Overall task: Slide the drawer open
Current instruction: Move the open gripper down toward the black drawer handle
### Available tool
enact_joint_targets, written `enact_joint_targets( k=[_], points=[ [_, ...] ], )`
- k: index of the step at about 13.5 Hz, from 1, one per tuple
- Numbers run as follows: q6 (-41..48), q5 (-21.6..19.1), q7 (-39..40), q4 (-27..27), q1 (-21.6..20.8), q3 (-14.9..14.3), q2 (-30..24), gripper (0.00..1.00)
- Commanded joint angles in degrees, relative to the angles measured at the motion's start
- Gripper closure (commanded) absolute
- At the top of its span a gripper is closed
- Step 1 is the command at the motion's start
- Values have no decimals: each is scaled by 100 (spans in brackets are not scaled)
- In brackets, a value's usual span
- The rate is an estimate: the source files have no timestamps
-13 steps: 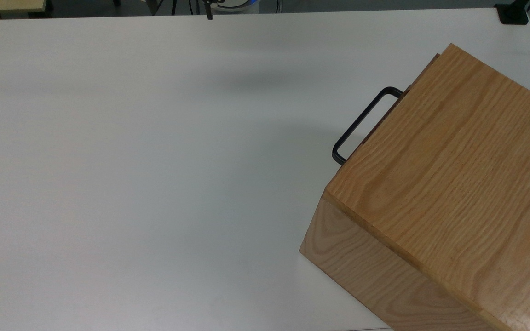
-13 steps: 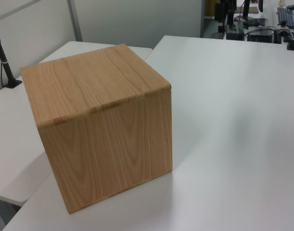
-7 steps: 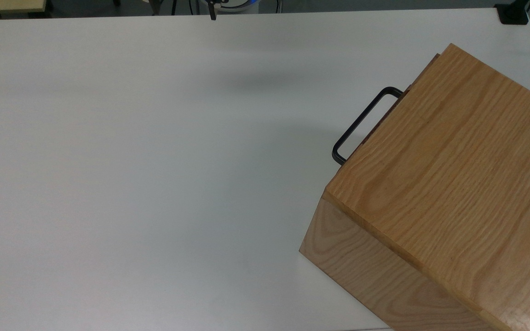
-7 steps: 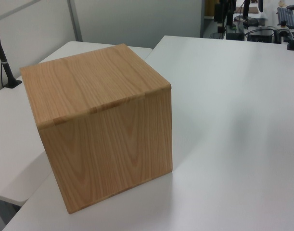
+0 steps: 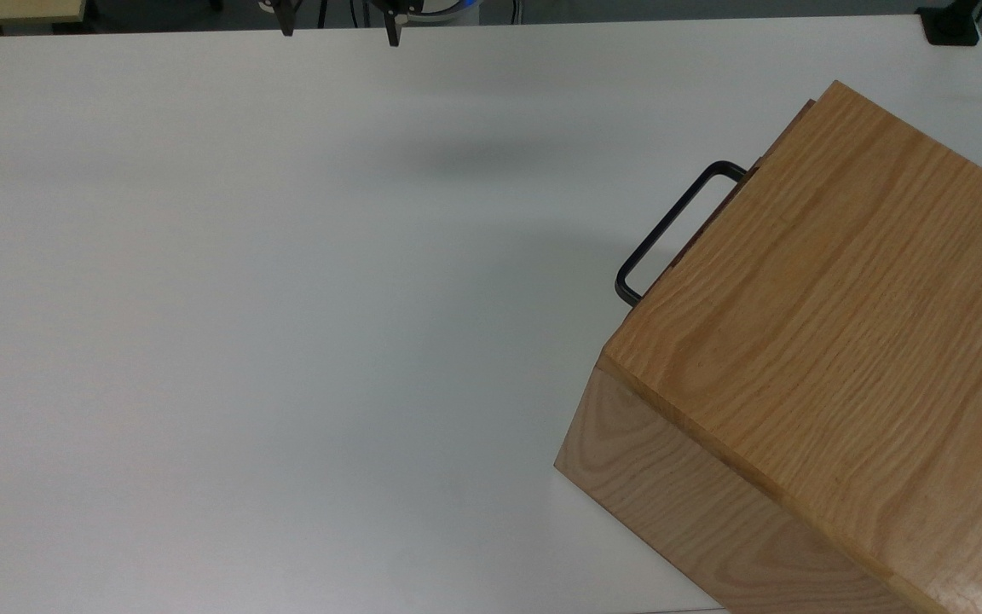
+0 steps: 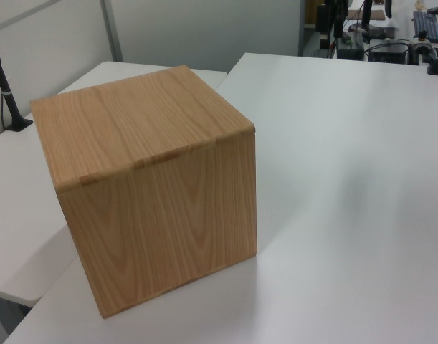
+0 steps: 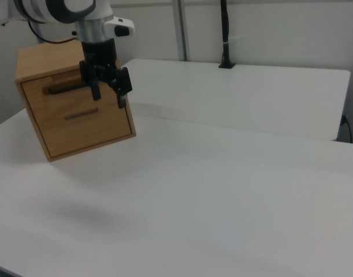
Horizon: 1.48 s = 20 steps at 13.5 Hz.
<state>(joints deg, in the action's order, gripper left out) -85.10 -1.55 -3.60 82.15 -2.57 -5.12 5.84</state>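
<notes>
With the black two-finger gripper spread wide and well apart from the light oak drawer's black U-shaped bar handle, a misaligned approach risks shoving the oak box casing.

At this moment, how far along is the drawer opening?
Nothing looks done yet: the drawer sits flush in the box, closed. In hand: the gripper, fingers apart and empty, hangs above the table, clear of the handle. Left: reach the handle, grasp it, slide the drawer out.

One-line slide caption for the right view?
Open gripper hangs in the air before the closed oak drawer and its black handle, nothing grasped.
</notes>
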Motion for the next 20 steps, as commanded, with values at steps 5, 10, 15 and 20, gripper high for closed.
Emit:
enact_joint_targets(
  k=[5, 10, 15, 20],
  points=[
    [-1690, -378, -1843, 407, -743, -217, -48, 9],
    [-2280, -1321, -2829, 91, -1367, -331, 593, 24],
    [-3081, -1549, -3639, 91, -1886, -455, 1032, 39],
    [-3495, -1796, -3754, 82, -2010, -455, 1095, 44]
  ],
)
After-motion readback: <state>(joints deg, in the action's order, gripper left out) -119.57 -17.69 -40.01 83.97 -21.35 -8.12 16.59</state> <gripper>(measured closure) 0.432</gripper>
